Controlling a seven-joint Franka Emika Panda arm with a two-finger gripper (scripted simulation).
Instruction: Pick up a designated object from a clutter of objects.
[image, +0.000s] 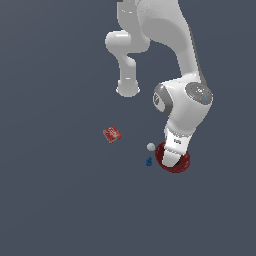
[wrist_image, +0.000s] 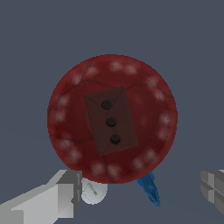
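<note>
In the wrist view the dark maroon-brown block (wrist_image: 111, 120), with three black dots along its middle, shows in the centre of the round red bowl (wrist_image: 65, 109). Whether it lies in the bowl or under it I cannot tell. My gripper (wrist_image: 140, 192) is open above the bowl's edge, one grey finger (wrist_image: 61, 197) by the white ball (wrist_image: 94, 192), the other finger (wrist_image: 213, 188) far across. The blue piece (wrist_image: 149, 189) lies between them. In the exterior view my gripper (image: 171, 159) hangs over the bowl (image: 184, 164) and hides the block.
A bright red flat printed box (image: 112, 134) lies apart on the floor, toward the exterior view's left. The white ball (image: 151, 146) and blue piece (image: 149, 161) sit just beside the bowl on that same side. The arm's base (image: 128, 89) stands behind.
</note>
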